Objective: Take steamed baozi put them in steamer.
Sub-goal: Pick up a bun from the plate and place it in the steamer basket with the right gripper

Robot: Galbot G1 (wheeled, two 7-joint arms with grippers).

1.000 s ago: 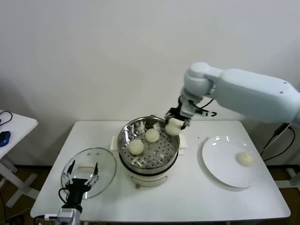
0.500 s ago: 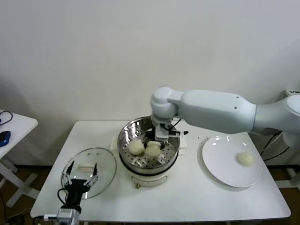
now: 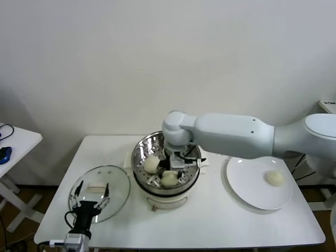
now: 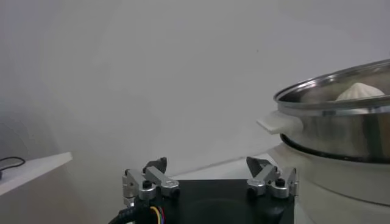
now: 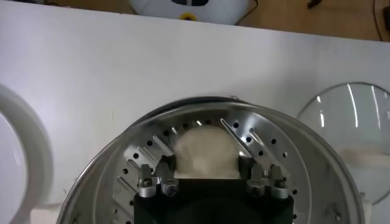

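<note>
- Right gripper [image 3: 173, 167]: reaches down inside the steamer [image 3: 140, 152], over the perforated tray [image 5: 268, 149]; wrist view shows its fingers [image 5: 166, 165] either side of a bun [image 5: 204, 152], pinching it, bun low on or just above the tray (cannot tell which).
- Steamer: steel pot on cream base, mid-desk [image 3: 220, 220]; one side handle [image 4: 279, 123] seen from left wrist view.
- Buns in steamer, head view: one at the left of the tray [image 3: 151, 165], one toward the near rim [image 3: 169, 179], partly under the right gripper; a third cannot be picked out behind the arm.
- Bun on plate [image 3: 273, 178]: lies right of centre on the white plate [image 3: 247, 181], plate just right of steamer, well apart from the pot's buns.
- Lid [image 3: 116, 185]: glass, flat on desk, left of steamer.
- Left gripper [image 3: 88, 202]: parked low at near-left, over the lid's near edge; fingers [image 4: 155, 173] spread, holding nothing.
- Side table [image 3: 18, 140]: far left, apart from desk.
</note>
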